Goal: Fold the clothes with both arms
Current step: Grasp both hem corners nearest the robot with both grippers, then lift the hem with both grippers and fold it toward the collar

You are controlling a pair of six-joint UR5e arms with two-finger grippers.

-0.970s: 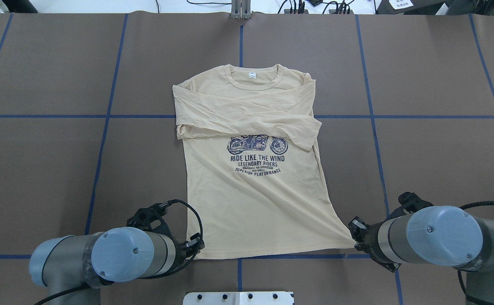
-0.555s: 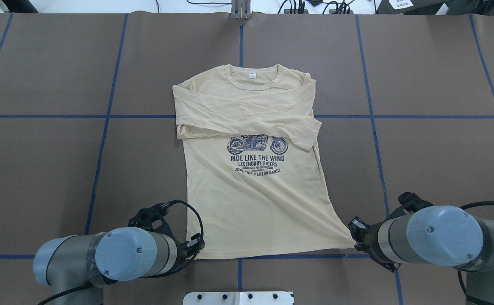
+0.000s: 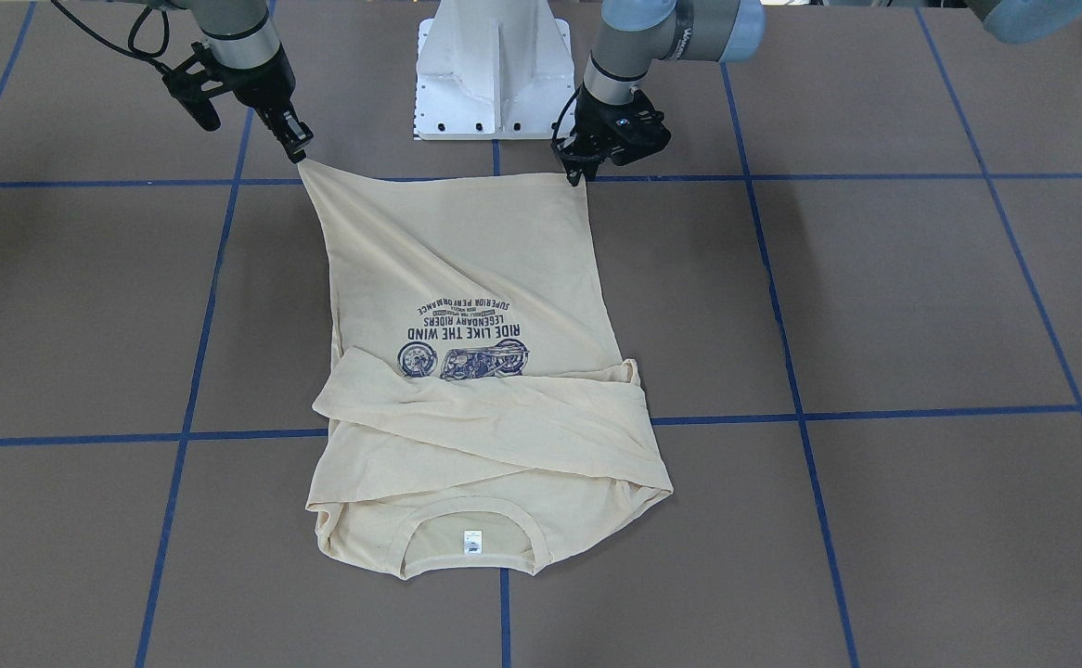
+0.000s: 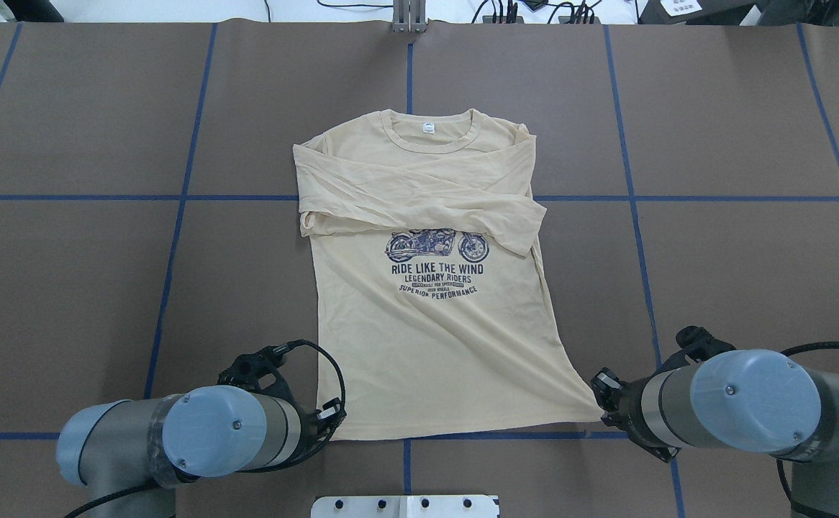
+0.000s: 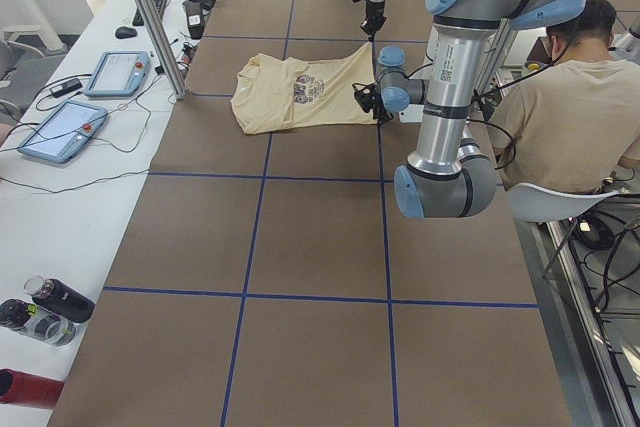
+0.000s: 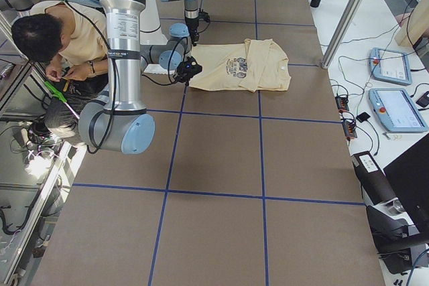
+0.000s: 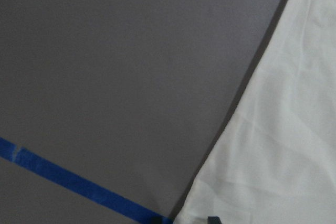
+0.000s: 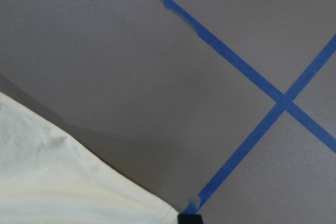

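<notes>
Because both sleeves (image 4: pixel 419 205) lie crossed over the chest, 1 hem-to-collar fold appears outstanding. Lower left, overhead: black 2-finger left gripper (image 4: pixel 333 417), jaws narrowly apart astride a hem corner. Centre: pale cream-yellow knit shirt (image 4: pixel 427 338), flat. Lower right: black 2-finger right gripper (image 4: pixel 601 403) clamping the other corner.

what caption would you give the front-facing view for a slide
Cream shirt with sleeves crossed over its chest, right tool and left tool at its hem corners.
</notes>
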